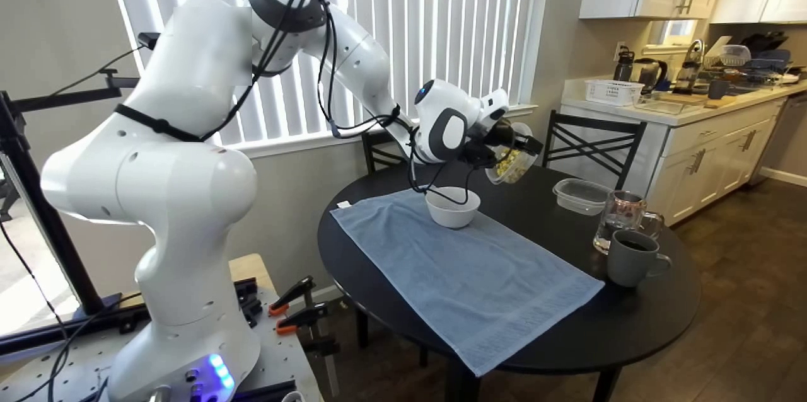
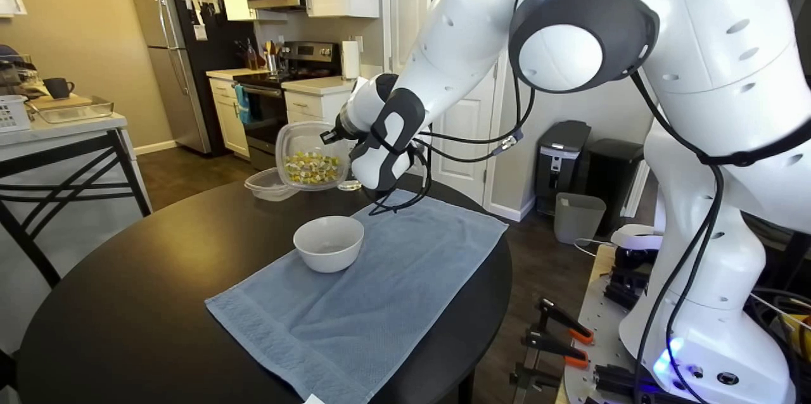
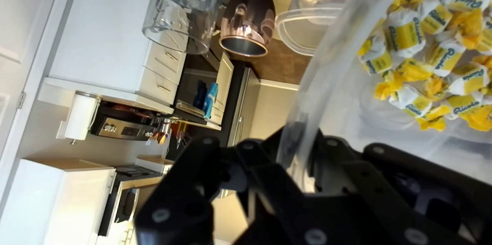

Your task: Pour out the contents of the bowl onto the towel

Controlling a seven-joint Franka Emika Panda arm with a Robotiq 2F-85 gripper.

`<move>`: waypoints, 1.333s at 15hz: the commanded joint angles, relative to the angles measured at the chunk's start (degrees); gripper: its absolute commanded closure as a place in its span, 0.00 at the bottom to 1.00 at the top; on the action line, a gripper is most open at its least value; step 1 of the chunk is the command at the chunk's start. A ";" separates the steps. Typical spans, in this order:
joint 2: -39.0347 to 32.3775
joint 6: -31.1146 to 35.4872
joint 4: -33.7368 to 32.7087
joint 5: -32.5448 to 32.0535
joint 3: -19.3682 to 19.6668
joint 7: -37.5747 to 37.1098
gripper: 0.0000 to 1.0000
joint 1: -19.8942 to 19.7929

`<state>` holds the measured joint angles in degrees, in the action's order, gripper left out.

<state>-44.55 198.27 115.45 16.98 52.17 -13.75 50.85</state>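
Observation:
The contents, a heap of yellow-and-white wrapped candies (image 3: 434,45), lie in a clear plastic container (image 3: 334,53). The candies also show in both exterior views (image 1: 506,164) (image 2: 310,168). My gripper (image 3: 298,149) is shut on the container's wall; it also shows in an exterior view (image 2: 336,135). The container (image 2: 283,145) is held tilted on its side in the air, past the towel's far edge, with the candies still inside. The pale blue towel (image 1: 466,282) (image 2: 393,284) lies spread on the table. A white bowl (image 1: 454,216) (image 2: 329,258) stands upright on the towel and looks empty inside.
On the round black table (image 1: 656,320) stand a second clear container (image 1: 580,196), a glass mug (image 1: 611,225), a copper mug (image 3: 248,22) and a grey mug (image 1: 632,260). Black chairs (image 1: 592,143) stand at the table. Cables hang from the arm near the bowl.

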 commanded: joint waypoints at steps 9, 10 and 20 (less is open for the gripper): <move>-7.72 -0.04 -5.62 9.99 5.21 6.12 0.98 7.62; -8.99 -0.04 -5.90 10.75 6.42 6.13 0.98 8.26; -23.04 -0.06 -5.43 19.18 15.61 3.31 0.98 14.03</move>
<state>-61.71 198.21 110.19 32.66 63.72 -9.14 61.28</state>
